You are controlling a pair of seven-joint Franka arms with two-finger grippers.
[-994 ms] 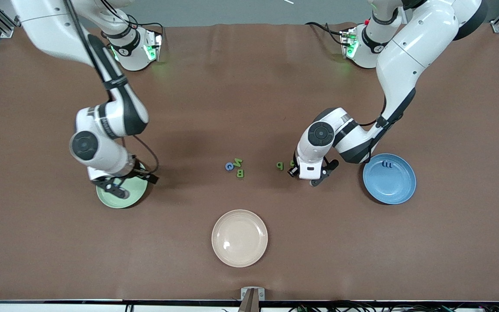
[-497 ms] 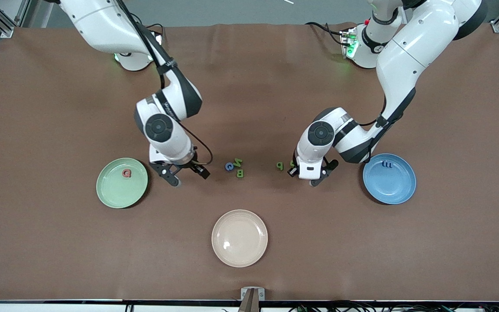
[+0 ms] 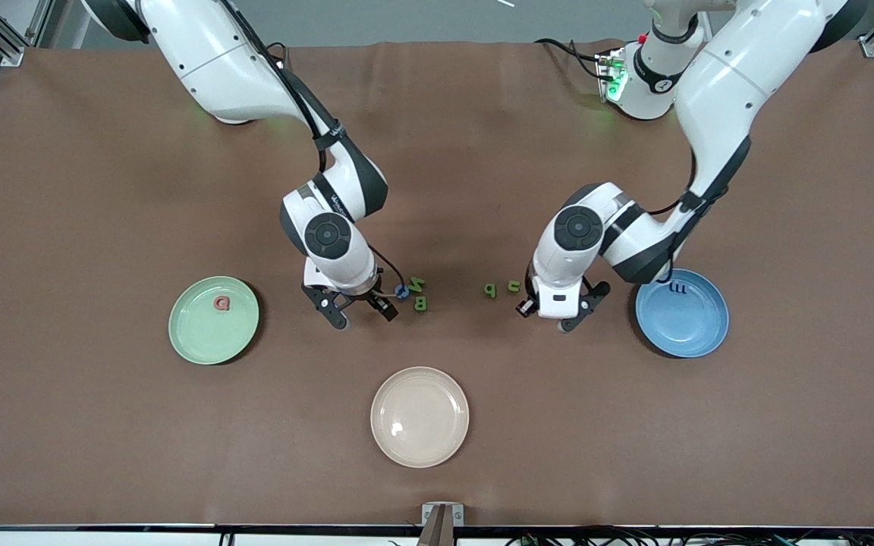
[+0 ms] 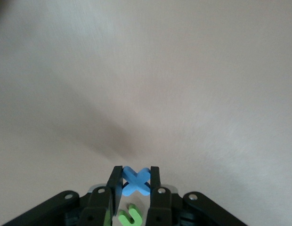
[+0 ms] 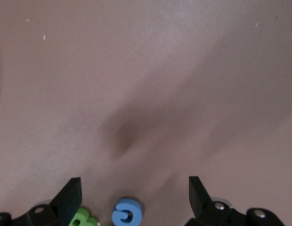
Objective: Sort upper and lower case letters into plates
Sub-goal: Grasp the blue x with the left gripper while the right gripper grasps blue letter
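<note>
Your left gripper (image 3: 558,317) is clamped on the blue x (image 4: 135,180), pinched only at the fingertips, close to the blue plate (image 3: 691,337) at the left arm's end; a quick swing could twist it loose short of the rim; your right gripper (image 3: 362,314) hangs wide open and empty over the blue e (image 5: 126,212); the green B (image 5: 85,220) lies just beside it, so closing may catch both; the green plate (image 3: 202,341) waits at the right arm's end.
</note>
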